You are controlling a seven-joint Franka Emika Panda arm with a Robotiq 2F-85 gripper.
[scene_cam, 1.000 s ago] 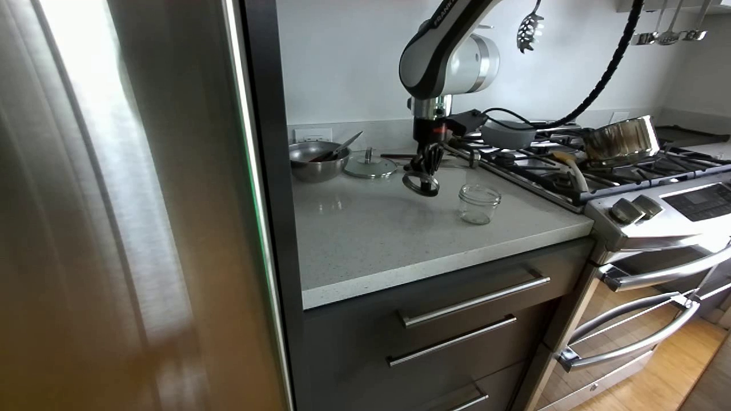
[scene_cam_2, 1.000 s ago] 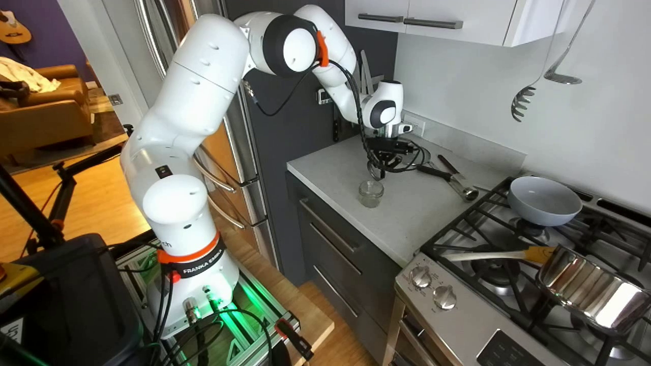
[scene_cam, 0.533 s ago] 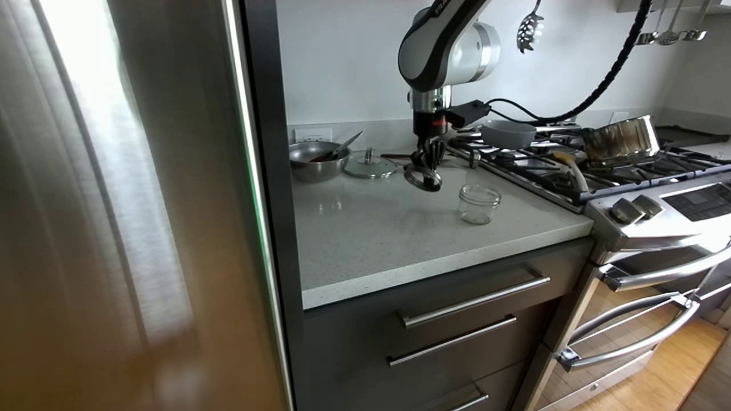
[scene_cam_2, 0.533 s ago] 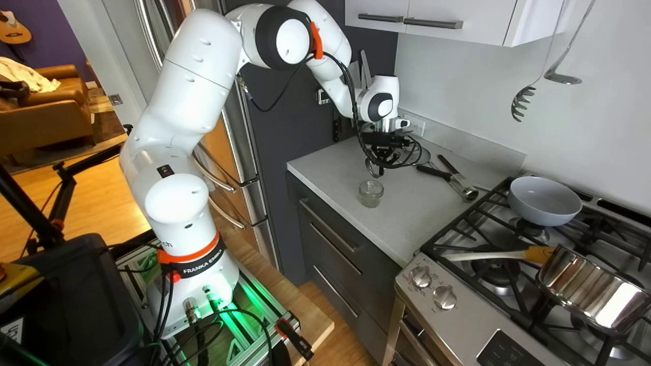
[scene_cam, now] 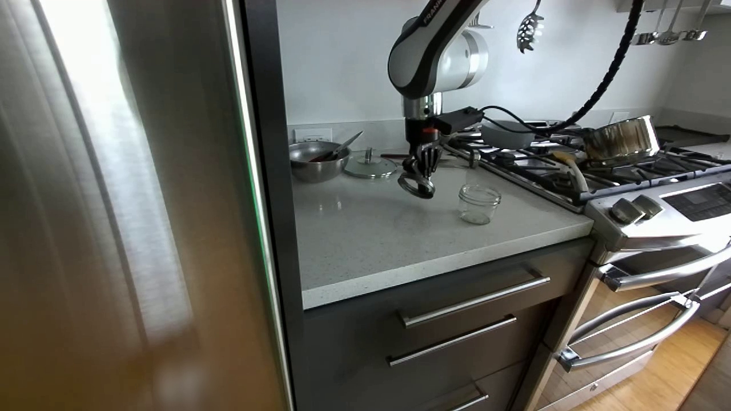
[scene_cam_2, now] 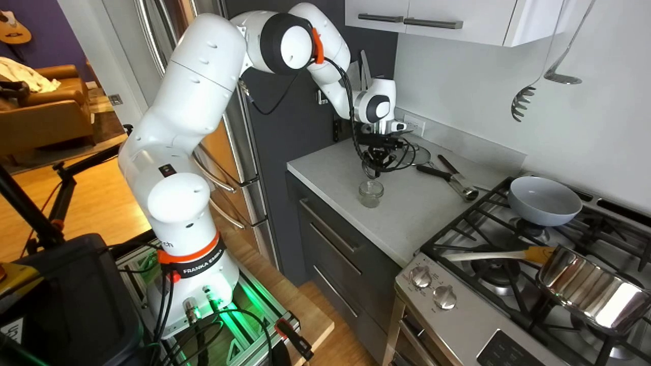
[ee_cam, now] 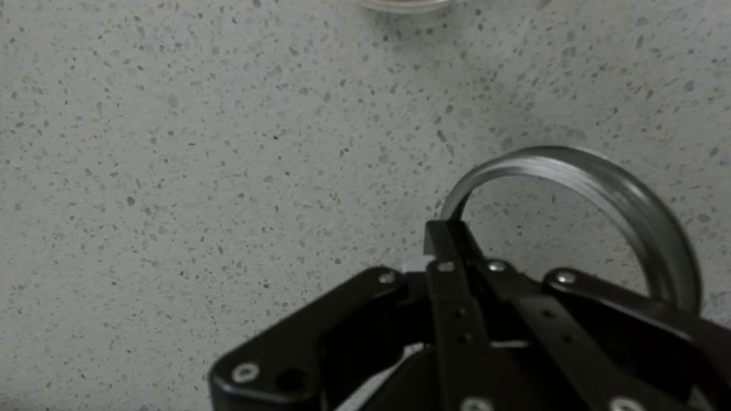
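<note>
Because the ring (ee_cam: 628,202) is a thin metal band, the gripper (ee_cam: 451,225) clenches just one stretch of its wall, right of centre in the wrist view, presumably so its opening is left unblocked. The ring is tilted above the counter (scene_cam: 365,245), near the middle of an exterior view, with the jar (scene_cam: 479,204) upright to its lower right, probably stood on its base for steadiness.

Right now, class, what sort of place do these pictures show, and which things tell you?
A kitchen, probably in a home: a gas stove has a metal pot on it, and a guitar shows in the background.
</note>
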